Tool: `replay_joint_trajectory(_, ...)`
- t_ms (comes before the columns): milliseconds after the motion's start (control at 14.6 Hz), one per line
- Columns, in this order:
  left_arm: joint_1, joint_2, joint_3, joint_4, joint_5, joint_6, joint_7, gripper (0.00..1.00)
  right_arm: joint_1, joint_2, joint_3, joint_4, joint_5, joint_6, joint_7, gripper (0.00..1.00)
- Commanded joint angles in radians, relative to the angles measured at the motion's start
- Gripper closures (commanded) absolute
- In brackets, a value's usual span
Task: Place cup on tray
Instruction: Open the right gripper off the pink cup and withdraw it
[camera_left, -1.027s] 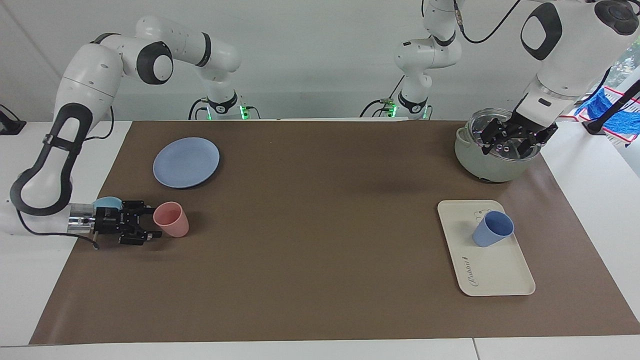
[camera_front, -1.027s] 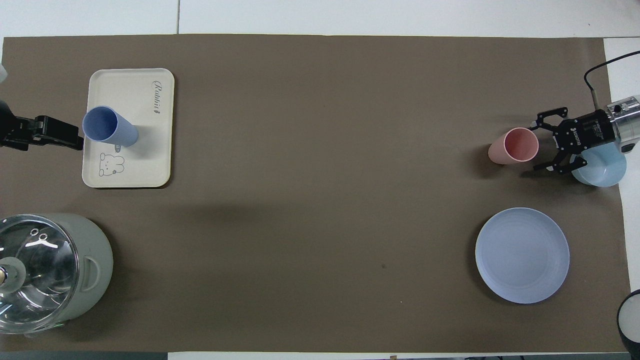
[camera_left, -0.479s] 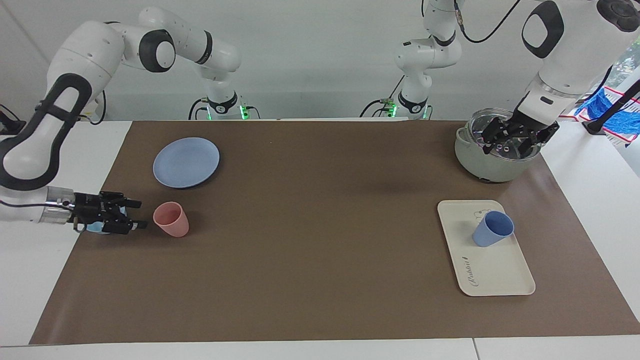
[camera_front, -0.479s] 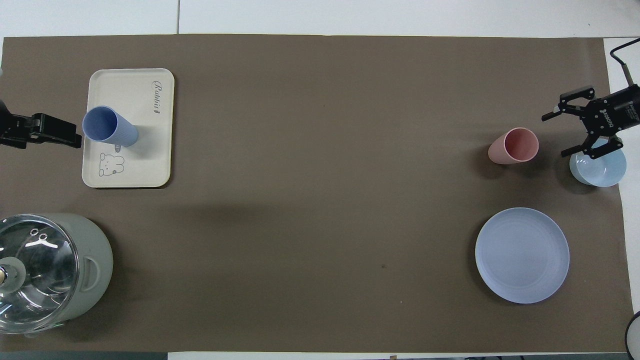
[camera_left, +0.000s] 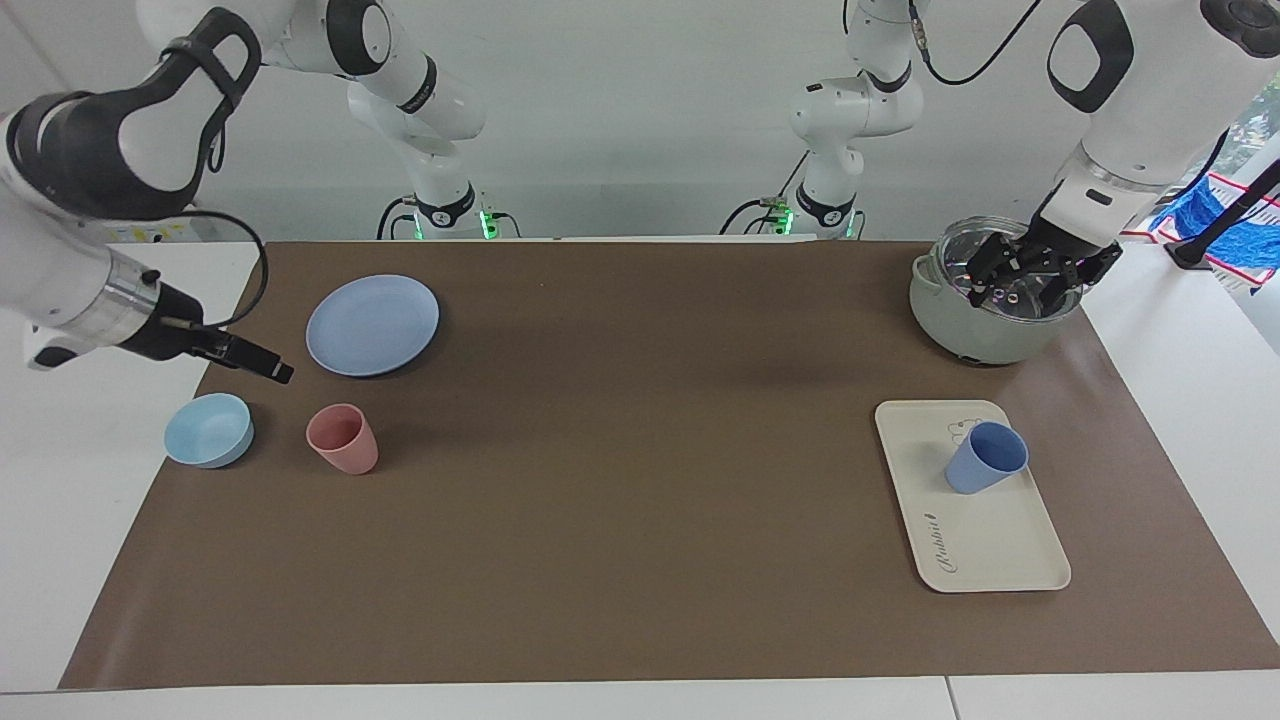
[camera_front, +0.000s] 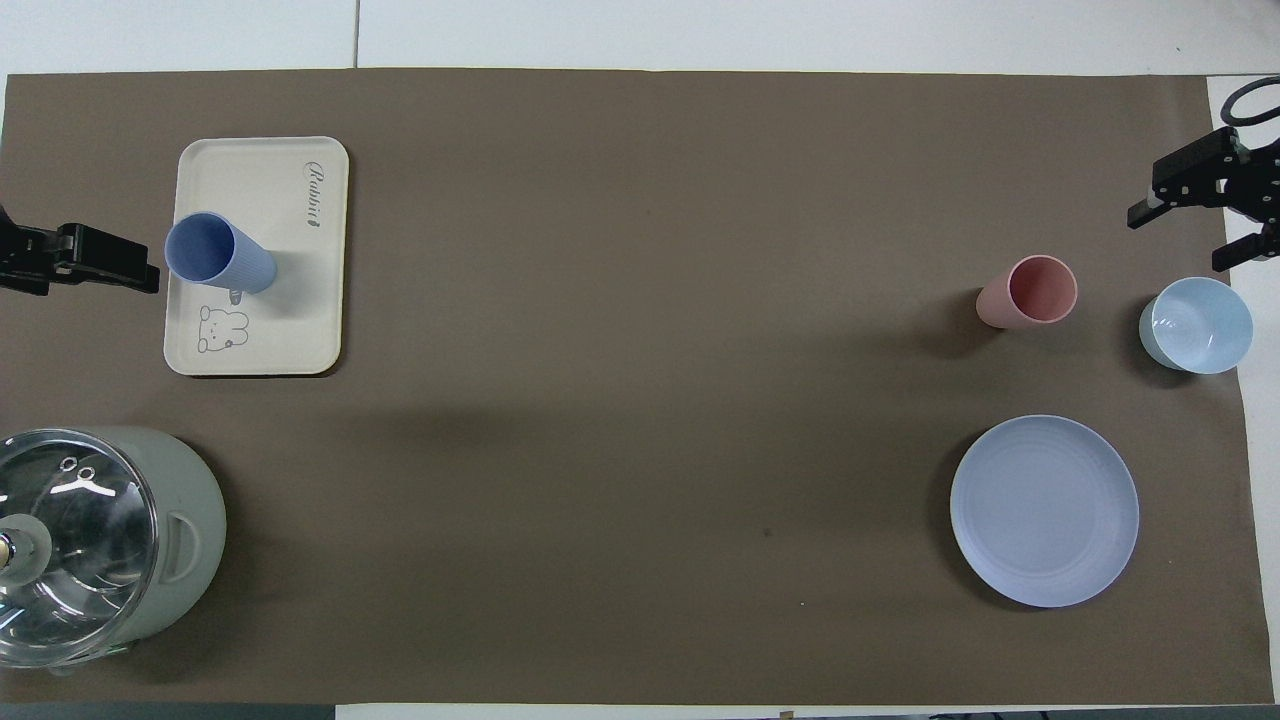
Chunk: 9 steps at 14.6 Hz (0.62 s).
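Pink cup (camera_left: 343, 439) beside light-blue bowl (camera_left: 208, 430); blue plate (camera_left: 372, 325); lidded grey pot (camera_left: 985, 322)

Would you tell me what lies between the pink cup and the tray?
Nothing: bare brown mat between pink cup and tray, clearest in the overhead view.

White arms (camera_left: 1140, 90), black joints, black claws.

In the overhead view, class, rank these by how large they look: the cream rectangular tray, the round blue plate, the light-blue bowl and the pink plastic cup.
1. Cream rectangular tray and round blue plate: tray first.
2. Light-blue bowl and pink plastic cup: bowl first, both far smaller.
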Motion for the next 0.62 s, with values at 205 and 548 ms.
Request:
replay_joint_trajectory(205,0.004,-0.012,0.003,-0.012,-0.011,-0.004,0.005,0.00,0.030,-0.243,0.005,-0.147,-0.017,0.003,-0.034,0.00)
replay_joint_trajectory(548,0.004,-0.012,0.003,-0.012,-0.011,-0.004,0.005,0.00,0.105,-0.355,0.004,-0.242,-0.143,0.006,-0.095,0.00)
